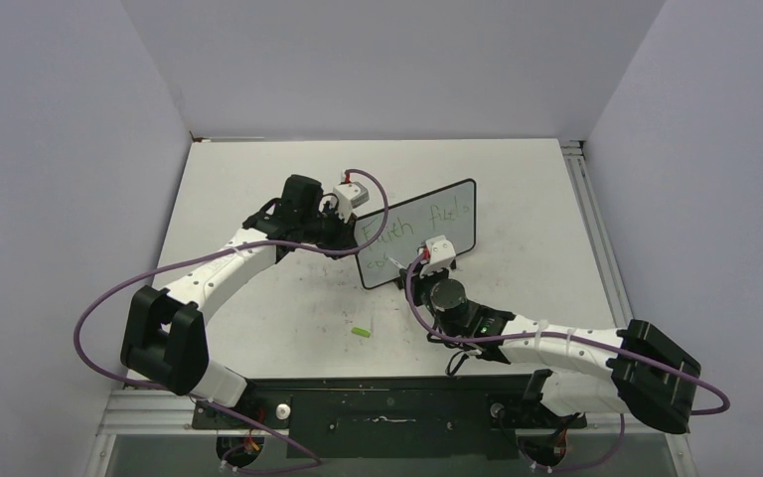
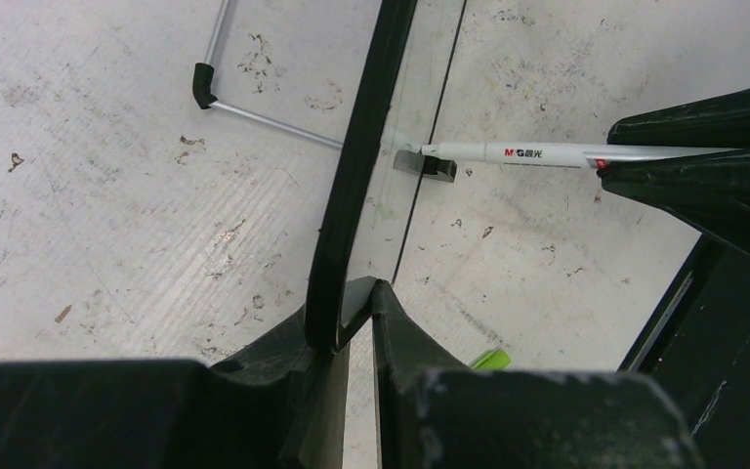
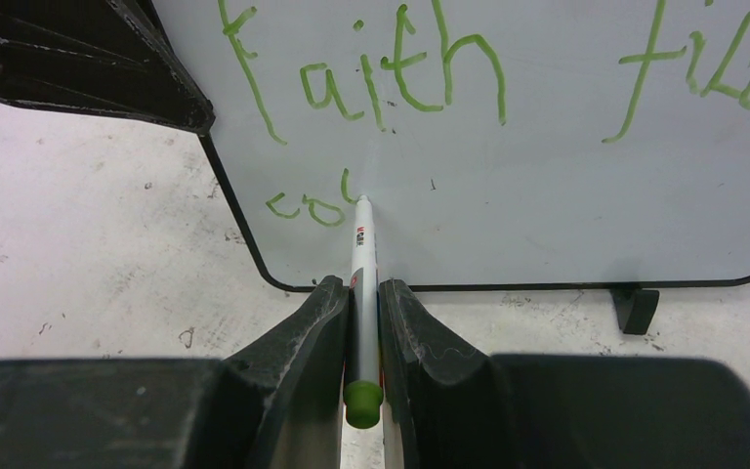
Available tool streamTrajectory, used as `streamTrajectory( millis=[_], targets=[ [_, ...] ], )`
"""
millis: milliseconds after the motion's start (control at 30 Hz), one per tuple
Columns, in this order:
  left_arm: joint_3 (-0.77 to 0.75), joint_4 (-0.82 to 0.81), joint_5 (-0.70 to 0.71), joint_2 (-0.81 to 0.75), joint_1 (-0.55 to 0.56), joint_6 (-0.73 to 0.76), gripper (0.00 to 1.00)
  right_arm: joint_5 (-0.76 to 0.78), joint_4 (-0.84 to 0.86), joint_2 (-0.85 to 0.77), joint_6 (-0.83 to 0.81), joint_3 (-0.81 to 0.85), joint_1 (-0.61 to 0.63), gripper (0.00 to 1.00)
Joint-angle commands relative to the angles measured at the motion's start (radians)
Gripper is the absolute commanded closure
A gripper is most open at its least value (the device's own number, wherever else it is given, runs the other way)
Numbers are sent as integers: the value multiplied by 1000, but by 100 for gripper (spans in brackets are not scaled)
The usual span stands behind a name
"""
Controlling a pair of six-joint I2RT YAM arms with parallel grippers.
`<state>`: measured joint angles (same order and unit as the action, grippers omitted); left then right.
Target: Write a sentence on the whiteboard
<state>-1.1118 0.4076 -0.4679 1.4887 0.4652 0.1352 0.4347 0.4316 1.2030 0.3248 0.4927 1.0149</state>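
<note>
Whiteboard (image 1: 427, 231) stands upright near the middle of the tabletop (image 1: 288, 318), its left edge pinched in the clenched left claw (image 2: 358, 298), which steadies it. The sentence (image 3: 405, 73) looks well over halfway done: a top line in green reads roughly "faith fuels", and below it a second line has only begun with "co" and one more stroke. The right claw (image 3: 361, 285) grips a marker (image 3: 361, 249), tip against the board at that stroke. The rest of the last word is left to write.

The scuffed white table (image 1: 258, 179) carries the whiteboard (image 1: 427, 214), upright on its black feet, and a small green piece (image 1: 362, 331) in front of it
</note>
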Motion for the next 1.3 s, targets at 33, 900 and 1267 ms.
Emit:
streamTrajectory(
  millis=[33,900,1267],
  targets=[
    [-17,30,41,-12,4,41,100,53,36,-35,-20,18,-8,95],
    [-17,29,39,-12,4,41,100,30,29,-5,-14,17,-6,95],
    [-19,29,40,-10,4,41,100,22,3,7,9,4,0,95]
  ],
)
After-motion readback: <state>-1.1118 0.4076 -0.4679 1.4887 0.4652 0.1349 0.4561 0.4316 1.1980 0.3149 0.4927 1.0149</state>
